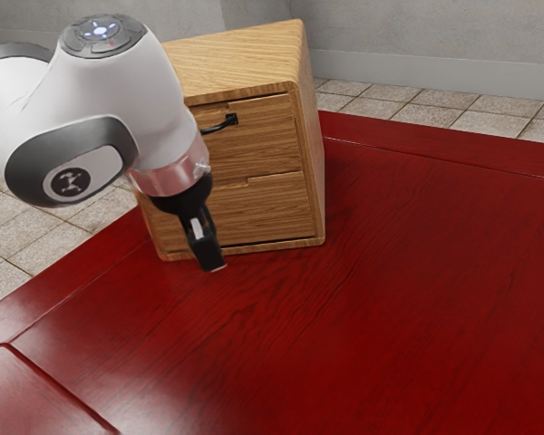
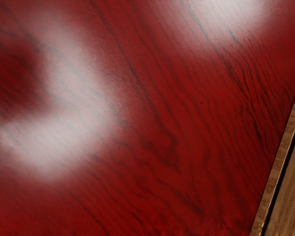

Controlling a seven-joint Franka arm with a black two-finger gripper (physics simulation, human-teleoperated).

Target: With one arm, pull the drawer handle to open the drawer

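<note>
A light wooden cabinet (image 1: 254, 63) stands on the dark red table (image 1: 390, 299), toward the back at the exterior view's left. Its front has an upper drawer (image 1: 263, 140) with a black bar handle (image 1: 219, 122) and a lower drawer (image 1: 258, 204); both fronts sit flush with the cabinet. My gripper (image 1: 208, 258) points down at the table just in front of the cabinet's lower front, below the handle and apart from it, holding nothing. In the wrist view, the cabinet's bottom edge (image 2: 285, 187) runs beside the red tabletop (image 2: 137, 123).
The white arm (image 1: 91, 109) covers part of the cabinet's front at the exterior view's left. Open red tabletop stretches in front of and to the right of the cabinet. Grey tiled floor (image 1: 36, 236) and a wall lie beyond the table's edges.
</note>
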